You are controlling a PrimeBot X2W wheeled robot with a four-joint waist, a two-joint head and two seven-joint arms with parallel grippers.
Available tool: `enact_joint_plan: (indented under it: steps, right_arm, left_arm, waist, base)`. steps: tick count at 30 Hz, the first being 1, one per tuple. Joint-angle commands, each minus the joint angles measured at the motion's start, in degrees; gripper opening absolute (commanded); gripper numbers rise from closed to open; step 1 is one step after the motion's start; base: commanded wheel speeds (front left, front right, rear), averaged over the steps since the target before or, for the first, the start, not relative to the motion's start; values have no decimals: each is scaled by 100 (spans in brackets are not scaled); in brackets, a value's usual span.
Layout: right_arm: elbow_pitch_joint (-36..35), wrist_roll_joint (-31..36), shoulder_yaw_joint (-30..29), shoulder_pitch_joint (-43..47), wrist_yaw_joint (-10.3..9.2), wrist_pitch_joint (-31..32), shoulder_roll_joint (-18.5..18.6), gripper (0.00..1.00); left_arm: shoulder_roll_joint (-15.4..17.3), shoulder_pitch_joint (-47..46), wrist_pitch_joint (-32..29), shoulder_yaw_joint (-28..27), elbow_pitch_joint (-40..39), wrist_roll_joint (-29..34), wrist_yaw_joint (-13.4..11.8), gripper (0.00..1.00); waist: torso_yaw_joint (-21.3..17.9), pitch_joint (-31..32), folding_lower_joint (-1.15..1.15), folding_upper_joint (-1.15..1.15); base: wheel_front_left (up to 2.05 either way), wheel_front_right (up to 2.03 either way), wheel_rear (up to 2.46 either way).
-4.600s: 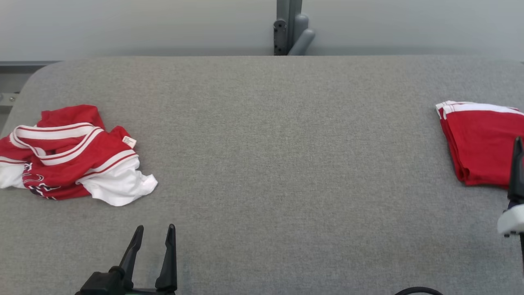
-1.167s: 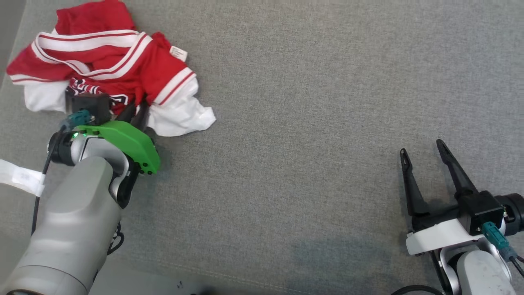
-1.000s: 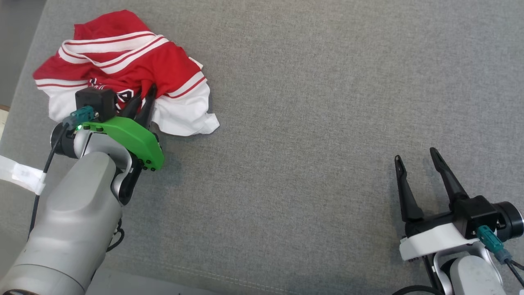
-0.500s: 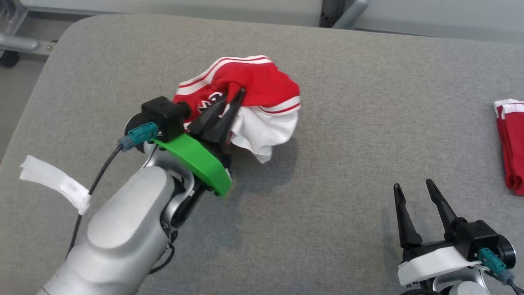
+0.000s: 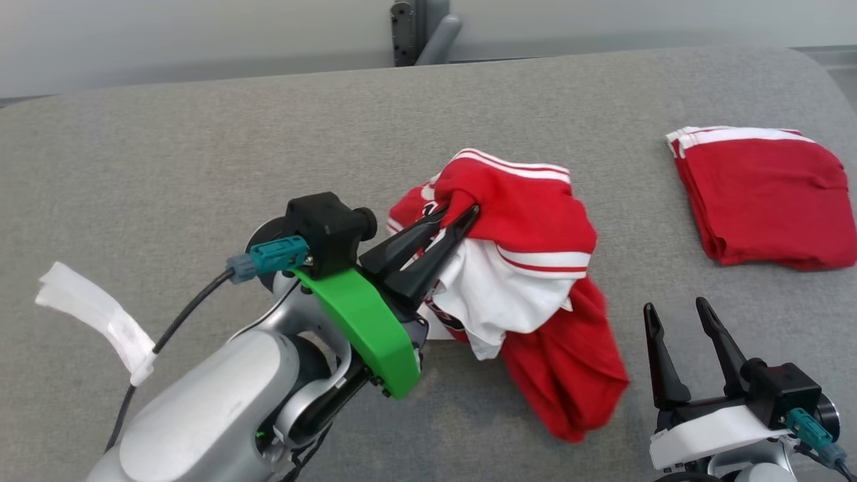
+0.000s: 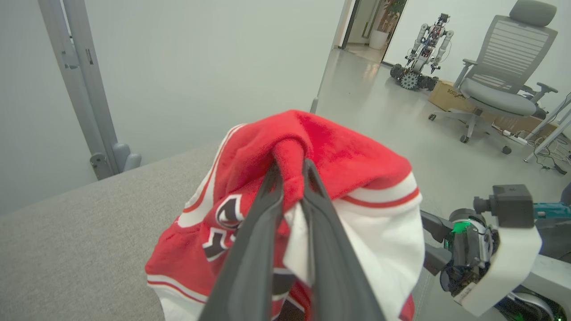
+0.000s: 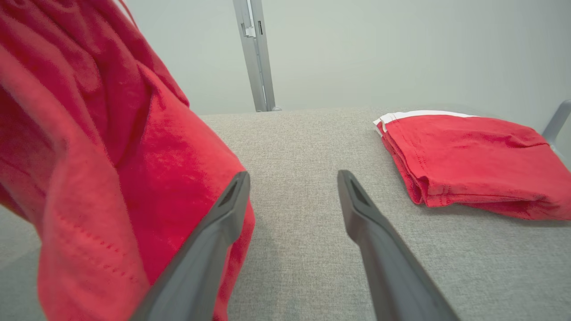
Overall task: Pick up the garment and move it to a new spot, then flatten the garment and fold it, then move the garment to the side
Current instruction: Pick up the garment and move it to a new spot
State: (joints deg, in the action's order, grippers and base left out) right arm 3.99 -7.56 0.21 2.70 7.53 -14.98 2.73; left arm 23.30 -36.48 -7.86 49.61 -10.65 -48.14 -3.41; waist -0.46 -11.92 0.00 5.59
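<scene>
Clamped between the nearly closed fingers of left gripper (image 5: 460,213): a bunched red fold at the top of garment (image 5: 529,214). Held up over the middle of grey padded table (image 5: 201,154), red-and-white cloth draped down and rightward from the grip; cannot tell whether the lowest red tail touches the surface. Spread wide and holding nothing: right gripper (image 5: 675,306), low at the near right, just beside that hanging tail. Folded flat at far right, well apart: second red garment (image 5: 763,194).
</scene>
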Motion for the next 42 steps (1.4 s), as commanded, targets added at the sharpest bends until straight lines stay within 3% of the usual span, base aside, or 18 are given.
enact_joint_plan:
  steps: [1, 3, 7, 16, 18, 20, 21, 26, 32, 36, 42]
  right_arm:
    - [-20, -70, -3, 38, -8, -9, 12, 100]
    - [-26, -110, 17, -9, -8, -9, 11, 100]
    - [-23, -147, 75, -81, -8, -9, 11, 100]
    - [46, -128, 190, -224, -8, -9, 11, 100]
    - [54, -114, 199, -240, -8, -9, 11, 100]
    - [61, -103, 186, -242, -8, -9, 10, 100]
    - [66, -100, 182, -238, -8, -9, 11, 100]
    - [90, -105, 102, -192, -8, -9, 10, 100]
    - [59, -84, -198, -49, -8, -9, 12, 100]
    - [-66, 30, -453, 54, -8, -9, 14, 100]
    - [-238, 343, -786, 193, -8, -9, 12, 100]
  left_arm:
    - [53, 114, -69, -69, 116, -150, -65, 0]
    - [114, 23, -157, -113, 430, -174, -84, 0]
    - [-96, -135, -143, -208, 1468, -404, 6, 0]
    - [-996, -748, 163, -172, 4149, -486, 409, 0]
    - [-1205, -825, 355, -249, 4614, -569, 463, 16]
    - [-1328, -927, 588, -269, 4986, -519, 515, 45]
    - [-1374, -966, 724, -278, 5158, -486, 539, 100]
    - [-1512, -972, 1313, -328, 5535, -442, 749, 100]
    - [-1393, -481, 2018, -496, 5230, -493, 797, 100]
    - [-1117, 257, 2272, -665, 4516, -272, 563, 100]
    - [-691, 1939, 2301, -1414, 3070, 256, -35, 100]
  waist:
    - [-442, -88, 0, -1]
    - [-558, -155, 0, -1]
    - [-736, -286, 0, -1]
    - [-939, -425, 0, -1]
    - [-945, -433, 0, -1]
    - [-935, -441, 0, -1]
    - [-927, -442, 0, -1]
    - [-808, -396, 0, -1]
    - [-615, -163, 0, -1]
    - [-458, 56, 0, -1]
    - [-196, 269, 0, -1]
  base:
    - [0, 0, 0]
    - [0, 0, 0]
    - [0, 0, 0]
    - [0, 0, 0]
    - [0, 0, 0]
    - [0, 0, 0]
    - [0, 0, 0]
    - [0, 0, 0]
    - [0, 0, 0]
    - [0, 0, 0]
    - [0, 0, 0]
